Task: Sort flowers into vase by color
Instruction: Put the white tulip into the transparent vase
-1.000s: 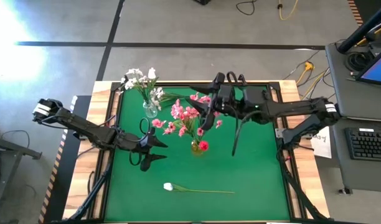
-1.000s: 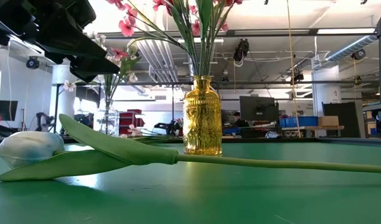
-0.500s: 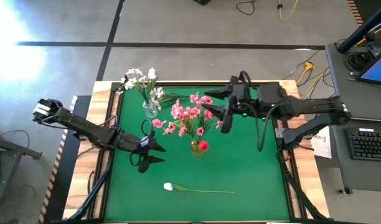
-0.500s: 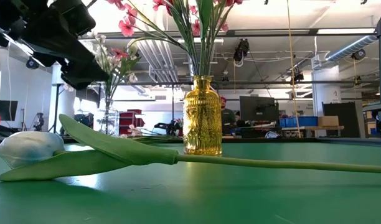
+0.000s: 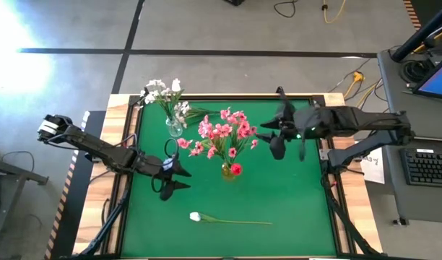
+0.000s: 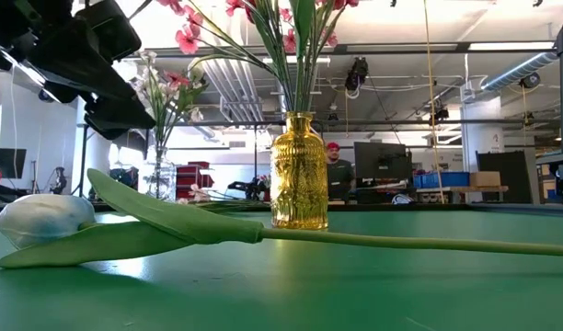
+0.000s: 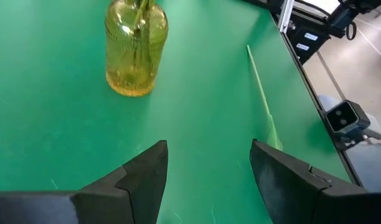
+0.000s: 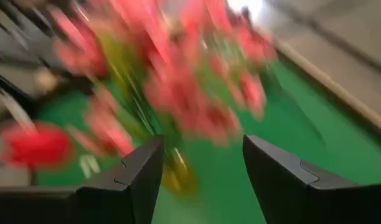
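Tulip with a white head [image 5: 196, 216] lies loose on the green mat [image 5: 293, 202] at the near edge, stem pointing right. Farther in, the left gripper [image 5: 175, 174] hangs with fingers apart, empty, just left of the yellow vase [image 5: 228, 172] holding pink sprays [image 5: 221, 133] and a red tulip [image 5: 236, 169]. Right gripper [image 5: 273, 139], fingers apart, empty, is right of the sprays. Clear vase [image 5: 174, 128] with white flowers [image 5: 163, 92] stands at the far left.

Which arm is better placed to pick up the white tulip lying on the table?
Left. Its open tool is nearer the white tulip; the right tool, also empty, is beyond the yellow vase.
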{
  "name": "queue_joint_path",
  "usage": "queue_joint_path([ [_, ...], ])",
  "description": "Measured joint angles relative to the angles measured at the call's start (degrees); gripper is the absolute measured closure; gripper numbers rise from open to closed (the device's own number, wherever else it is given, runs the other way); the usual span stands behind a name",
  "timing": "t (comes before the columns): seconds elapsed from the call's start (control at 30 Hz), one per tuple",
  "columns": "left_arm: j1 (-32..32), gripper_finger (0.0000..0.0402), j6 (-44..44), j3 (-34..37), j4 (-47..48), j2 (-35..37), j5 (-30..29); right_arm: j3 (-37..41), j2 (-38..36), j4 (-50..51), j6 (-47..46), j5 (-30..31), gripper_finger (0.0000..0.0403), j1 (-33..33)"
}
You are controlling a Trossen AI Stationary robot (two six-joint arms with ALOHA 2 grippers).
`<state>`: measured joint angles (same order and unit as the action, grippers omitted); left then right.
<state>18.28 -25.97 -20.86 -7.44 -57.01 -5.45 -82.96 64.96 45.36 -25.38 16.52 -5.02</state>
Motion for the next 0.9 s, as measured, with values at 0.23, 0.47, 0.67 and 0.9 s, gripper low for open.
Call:
queue_joint_path([
  [0.23,0.0,0.0187,-2.3,0.0,2.1,0.0,2.1,5.1,0.4,15.8,-9.0,0.0,0.0193,-4.2],
  [0.47,0.0,0.0187,-3.7,0.0,2.8,0.0,4.1,18.4,1.6,0.0,-9.6,-0.1,0.0193,-14.1],
  [0.67,0.0,0.0187,-3.4,0.0,2.9,0.0,4.3,26.8,6.0,-17.3,-8.1,0.1,0.0193,-20.0],
  [0.9,1.1,0.0187,-5.8,0.0,4.8,-0.1,5.1,27.7,15.8,-29.2,-7.8,0.4,0.0182,-21.4],
])
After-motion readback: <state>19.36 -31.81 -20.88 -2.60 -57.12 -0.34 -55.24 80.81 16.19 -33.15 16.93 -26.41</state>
